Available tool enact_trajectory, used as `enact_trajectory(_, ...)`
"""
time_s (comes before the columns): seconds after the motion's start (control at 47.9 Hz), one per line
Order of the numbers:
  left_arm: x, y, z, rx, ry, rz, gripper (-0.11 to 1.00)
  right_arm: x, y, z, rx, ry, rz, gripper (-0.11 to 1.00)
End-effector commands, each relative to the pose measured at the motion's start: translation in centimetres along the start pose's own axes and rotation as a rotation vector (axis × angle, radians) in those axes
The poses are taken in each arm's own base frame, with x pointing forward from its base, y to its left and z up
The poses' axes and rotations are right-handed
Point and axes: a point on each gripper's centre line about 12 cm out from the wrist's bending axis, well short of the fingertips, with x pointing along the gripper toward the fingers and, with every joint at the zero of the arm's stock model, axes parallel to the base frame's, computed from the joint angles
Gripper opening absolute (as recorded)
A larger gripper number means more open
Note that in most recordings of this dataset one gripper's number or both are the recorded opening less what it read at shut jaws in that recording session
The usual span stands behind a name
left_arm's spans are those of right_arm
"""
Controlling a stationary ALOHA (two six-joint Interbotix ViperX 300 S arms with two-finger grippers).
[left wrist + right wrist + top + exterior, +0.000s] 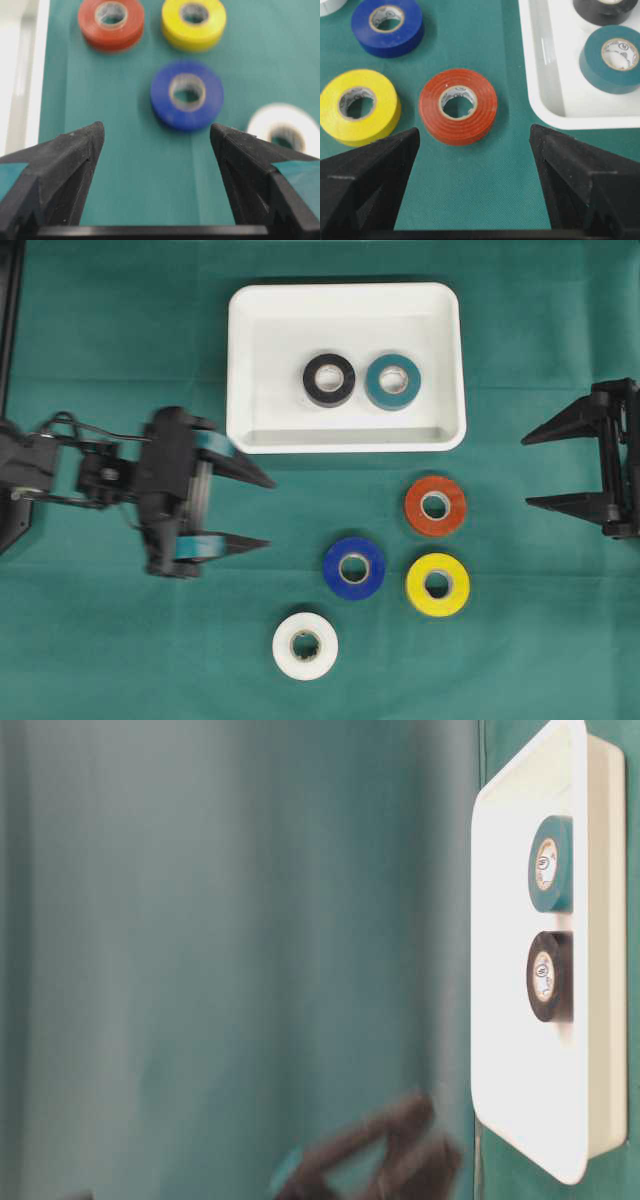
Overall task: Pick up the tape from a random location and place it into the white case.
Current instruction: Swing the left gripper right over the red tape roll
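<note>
Overhead exterior: blue tape (354, 568) lies just beyond the wide-spread, empty left pincer (268, 511)

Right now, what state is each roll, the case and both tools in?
Black roll: flat in the case.
Teal roll: flat in the case, beside the black.
Red roll: on the cloth.
Blue roll: on the cloth.
Yellow roll: on the cloth.
White roll: on the cloth.
Case: holds two rolls.
Left tool: open, empty.
Right tool: open, empty.
</note>
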Motion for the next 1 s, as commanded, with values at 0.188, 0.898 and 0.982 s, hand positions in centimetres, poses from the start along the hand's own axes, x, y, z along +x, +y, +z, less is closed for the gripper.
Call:
enact_trajectory(0.188, 4.1, -0.2, 5.7, 0.049, -0.068, 0.001, 0.84, -0.1, 0.2, 0.8, -0.001, -0.022, 0.005, 0.84)
enact_trajectory(0.898, 11.5, 1.3, 11.2, 0.052, -0.056, 0.034, 0.84, 0.0, 0.1, 0.7, -0.006, -0.017, 0.002, 0.84)
enact_trajectory(0.982, 11.7, 1.6, 11.4, 0.050, -0.044, 0.038, 0.84, -0.1, 0.2, 0.7, -0.005, -0.018, 0.004, 0.84)
